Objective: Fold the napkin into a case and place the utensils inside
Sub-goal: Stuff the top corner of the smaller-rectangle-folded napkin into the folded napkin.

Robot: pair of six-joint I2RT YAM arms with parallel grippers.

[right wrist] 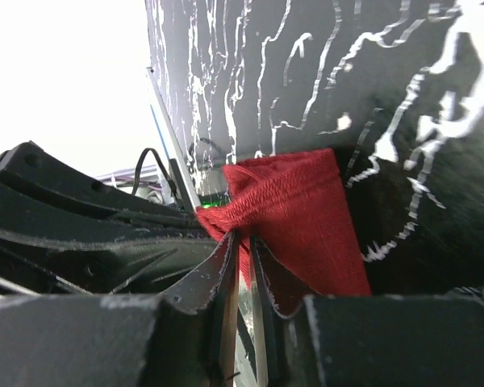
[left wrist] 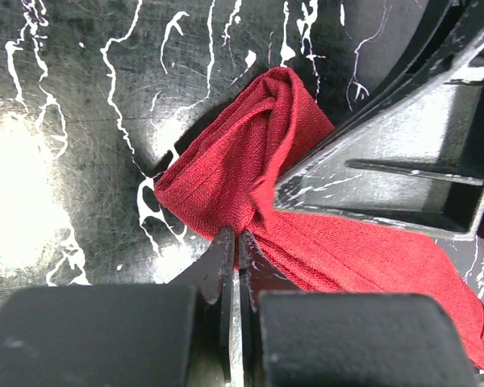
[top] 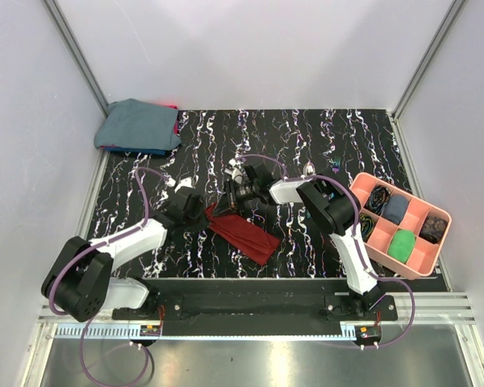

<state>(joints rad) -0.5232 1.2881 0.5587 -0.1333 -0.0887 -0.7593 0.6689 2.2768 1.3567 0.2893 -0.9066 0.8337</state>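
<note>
top external: napkin (top: 246, 235) lies bunched mid-table, a strip trailing toward 5 o'clock. left gripper (top: 203, 211) sits at its 10 o'clock end, right gripper (top: 235, 200) at 12 o'clock. left wrist: jaws pressed together, nipping a cloth edge. right wrist: jaws pinching a corner. two pinch points look meant for pulling the cloth flat to fold. no case yet. utensils not made out. pink tray (top: 424, 254) at 3 o'clock.

Here's the napkin (top: 250, 235), dark red, thin and plain, sitting just below the table's centre. It's a crumpled band, running from 10 o'clock down to 4 o'clock. The 10 o'clock end is bunched and twisted into tight folds, while the 4 o'clock end lies flatter and wider.
</note>
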